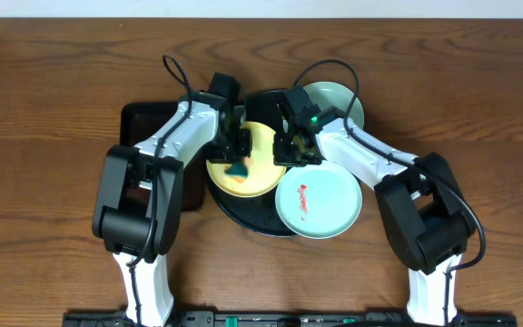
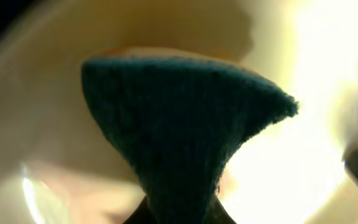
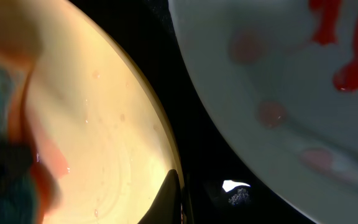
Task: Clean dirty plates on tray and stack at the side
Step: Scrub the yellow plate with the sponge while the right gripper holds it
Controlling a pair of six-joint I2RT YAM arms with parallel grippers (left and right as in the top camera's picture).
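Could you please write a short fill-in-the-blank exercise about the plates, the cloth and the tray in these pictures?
1. The left end effector holds a teal cloth against the plate of pale ____ colour.
2. The blue-green plate nearest the robot's base carries a smear of ____ sauce.
3. The overhead view shows ____ plates in all.
4. The round tray under them is ____ in colour.

Missing words: yellow; red; three; black.
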